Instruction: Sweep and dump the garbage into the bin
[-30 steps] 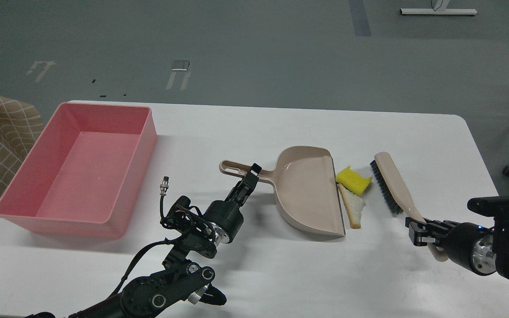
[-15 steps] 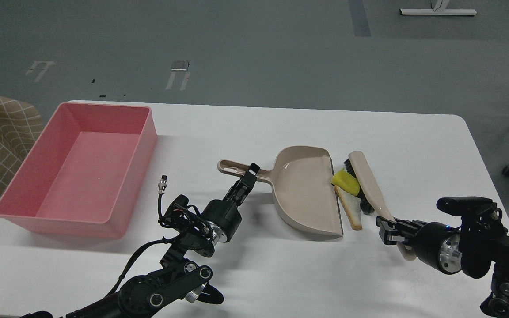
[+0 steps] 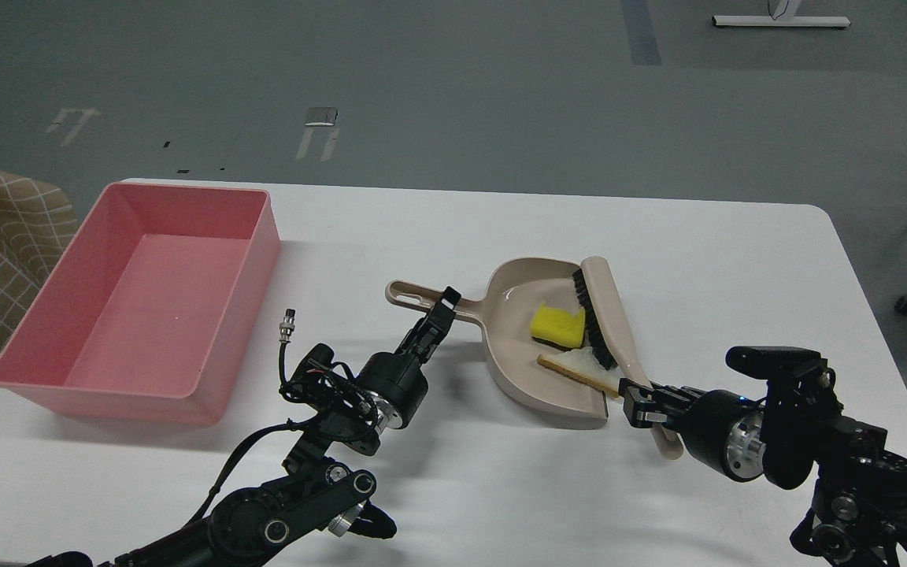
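Garbage (image 3: pixel 557 324) lies inside dustpan (image 3: pixel 516 370), brush (image 3: pixel 607 319) along rim.

No readable text, label, brand or number anywhere. Only pale painted marks on the grey floor (image 3: pixel 320 134) beyond the table (image 3: pixel 737 252), too faint and broken to read as letters or digits.

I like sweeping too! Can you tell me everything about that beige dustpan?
The beige scoop-shaped plastic dustpan lies flat on the white table, smooth and glossy. My left gripper clamps its slotted handle. Inside sit a yellow spongy chunk and a white bread slice, pushed by the black-bristled brush.
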`<move>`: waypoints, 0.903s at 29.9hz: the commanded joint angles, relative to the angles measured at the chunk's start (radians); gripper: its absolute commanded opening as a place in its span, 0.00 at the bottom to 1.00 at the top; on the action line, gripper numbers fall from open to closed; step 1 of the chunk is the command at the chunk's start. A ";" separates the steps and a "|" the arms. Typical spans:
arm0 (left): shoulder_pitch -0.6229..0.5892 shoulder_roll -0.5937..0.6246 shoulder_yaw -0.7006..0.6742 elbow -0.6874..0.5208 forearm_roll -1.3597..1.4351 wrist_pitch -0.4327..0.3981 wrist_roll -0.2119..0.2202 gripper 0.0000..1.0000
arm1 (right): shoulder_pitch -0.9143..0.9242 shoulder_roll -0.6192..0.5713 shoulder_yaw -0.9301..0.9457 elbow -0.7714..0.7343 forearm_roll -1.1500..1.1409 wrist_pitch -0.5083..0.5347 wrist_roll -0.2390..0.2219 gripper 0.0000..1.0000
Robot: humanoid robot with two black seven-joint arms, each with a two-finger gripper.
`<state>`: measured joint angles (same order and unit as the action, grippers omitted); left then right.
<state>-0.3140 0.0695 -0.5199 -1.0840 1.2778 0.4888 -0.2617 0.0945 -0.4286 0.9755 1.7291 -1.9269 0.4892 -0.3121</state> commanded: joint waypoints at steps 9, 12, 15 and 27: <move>0.001 0.009 0.001 0.001 -0.002 0.000 -0.001 0.23 | 0.051 0.099 0.017 0.001 0.008 -0.001 -0.001 0.17; 0.001 0.009 0.000 0.001 -0.003 0.000 0.001 0.23 | 0.064 0.084 0.089 0.003 0.028 -0.001 0.002 0.17; 0.001 0.009 0.001 0.001 -0.005 0.000 0.001 0.23 | 0.079 0.065 0.170 0.003 0.066 -0.001 0.002 0.17; 0.000 0.007 0.000 0.001 -0.101 0.000 0.002 0.03 | 0.051 -0.087 0.288 0.001 0.141 -0.001 0.014 0.17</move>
<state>-0.3099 0.0772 -0.5211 -1.0830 1.2078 0.4888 -0.2593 0.1695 -0.4970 1.2463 1.7307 -1.7865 0.4883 -0.3005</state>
